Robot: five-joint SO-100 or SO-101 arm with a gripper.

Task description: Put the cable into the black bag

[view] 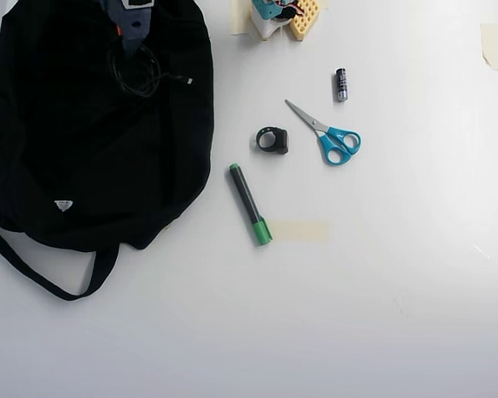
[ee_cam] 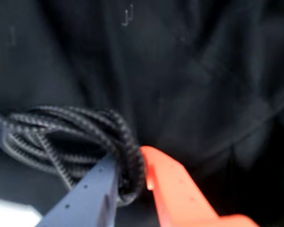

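In the wrist view the cable [ee_cam: 61, 135], a coil of braided black cord, hangs to the left of my gripper [ee_cam: 128, 156]. The gripper is shut on the coil's right bend, pinched between the blue-grey finger [ee_cam: 92, 189] and the orange finger [ee_cam: 175, 189]. Folded fabric of the black bag [ee_cam: 203, 71] fills the background. In the overhead view the gripper [view: 131, 51] is over the upper part of the black bag [view: 83, 157]. The cable [view: 141, 76] lies against the fabric there, with its short plug end pointing right. The bag's strap loops out at the lower left.
On the white table right of the bag lie a green-capped marker [view: 249, 203], a small chunky black ring [view: 271, 140], blue-handled scissors [view: 328, 137] and a battery [view: 341, 84]. A strip of tape [view: 299, 230] sits by the marker. The arm's base [view: 284, 15] stands at the top edge.
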